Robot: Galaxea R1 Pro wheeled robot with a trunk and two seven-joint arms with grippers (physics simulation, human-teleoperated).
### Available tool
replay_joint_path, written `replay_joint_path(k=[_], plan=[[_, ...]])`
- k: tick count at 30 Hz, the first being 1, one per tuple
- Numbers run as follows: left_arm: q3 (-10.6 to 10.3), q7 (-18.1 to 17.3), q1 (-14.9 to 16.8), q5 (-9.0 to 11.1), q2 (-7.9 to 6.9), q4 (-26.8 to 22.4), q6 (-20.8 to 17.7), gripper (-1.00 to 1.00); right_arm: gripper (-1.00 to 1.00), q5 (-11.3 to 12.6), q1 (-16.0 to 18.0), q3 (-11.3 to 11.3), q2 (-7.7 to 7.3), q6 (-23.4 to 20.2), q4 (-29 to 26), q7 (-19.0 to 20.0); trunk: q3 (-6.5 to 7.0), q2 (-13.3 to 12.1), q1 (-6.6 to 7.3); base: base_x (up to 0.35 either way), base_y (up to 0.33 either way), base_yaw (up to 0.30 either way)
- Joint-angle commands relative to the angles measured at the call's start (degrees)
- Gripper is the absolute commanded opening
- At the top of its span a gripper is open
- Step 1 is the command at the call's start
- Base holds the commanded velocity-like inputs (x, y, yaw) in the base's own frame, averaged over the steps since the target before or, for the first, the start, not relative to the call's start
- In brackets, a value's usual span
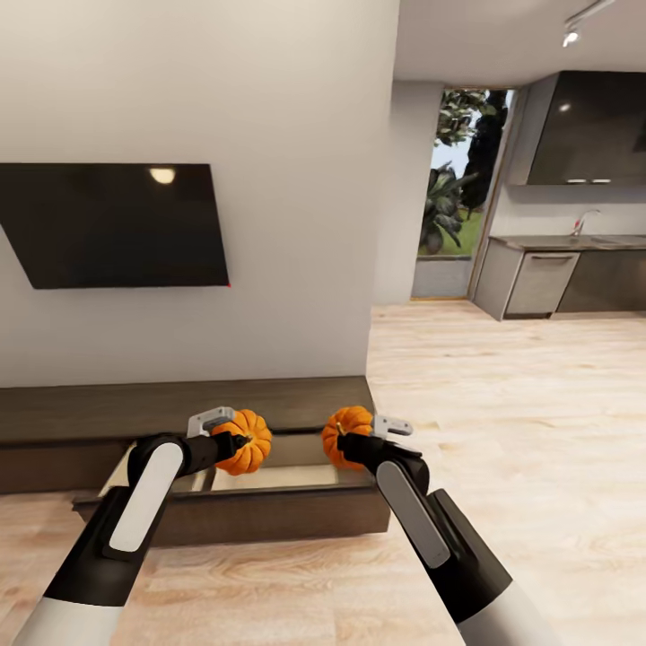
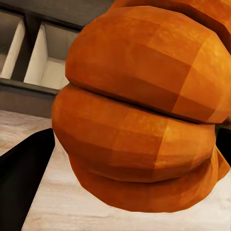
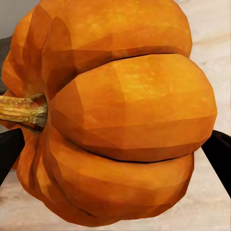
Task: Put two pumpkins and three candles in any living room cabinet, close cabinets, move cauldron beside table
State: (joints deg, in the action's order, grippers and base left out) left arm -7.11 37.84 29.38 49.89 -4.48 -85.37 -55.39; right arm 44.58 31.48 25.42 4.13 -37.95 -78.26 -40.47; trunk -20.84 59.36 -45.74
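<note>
Orange and hard-looking, both pumpkins hang over the pulled-out compartment (image 1: 269,477) of the dark-brown cabinet (image 1: 179,408). The left gripper (image 1: 235,441) is closed around the left pumpkin (image 1: 244,441), and the right gripper (image 1: 352,441) is clamped on the right pumpkin (image 1: 346,432), whose stem (image 3: 21,111) sticks out sideways. I judge them light, stiff and rounded, so the smooth ribs could slip between narrow fingers. The surest hold is across the belly, with pads seated in the grooves, rather than on the thin stem. Each should survive a short drop into the compartment.
</note>
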Motion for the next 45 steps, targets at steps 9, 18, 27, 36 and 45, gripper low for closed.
replay_joint_path(k=[9,18,27,36,45], plan=[[-0.2,0.6,0.1,0.7,-0.17,-0.1,0.1,-1.0,-1.0,0.3,0.1,0.8,0.0,0.2,0.0,-0.6,-0.06,0.1,-0.03,0.273,-0.003,0.104],[-0.2,0.6,0.1,0.7,-0.17,-0.1,0.0,-1.0,-1.0,0.3,0.1,0.8,0.0,0.2,0.0,-0.5,-0.06,0.1,-0.03,0.244,-0.088,0.005],[-0.1,0.6,0.1,0.9,-0.22,-0.1,0.0,-1.0,-1.0,0.3,0.1,0.8,0.0,0.2,0.1,-0.5,-0.06,0.1,-0.03,0.185,-0.009,0.0],[-0.2,0.6,0.1,1.1,-0.12,-0.1,0.0,-1.0,-1.0,0.3,0.1,0.8,0.0,0.2,0.2,1.3,-0.06,0.1,-0.03,0.226,0.0,0.0],[-0.1,0.5,0.1,1.2,-0.36,-0.1,0.0,-1.0,-1.0,0.4,0.1,0.8,0.0,0.2,0.2,1.8,-0.06,0.1,-0.03,0.121,0.0,0.0]])
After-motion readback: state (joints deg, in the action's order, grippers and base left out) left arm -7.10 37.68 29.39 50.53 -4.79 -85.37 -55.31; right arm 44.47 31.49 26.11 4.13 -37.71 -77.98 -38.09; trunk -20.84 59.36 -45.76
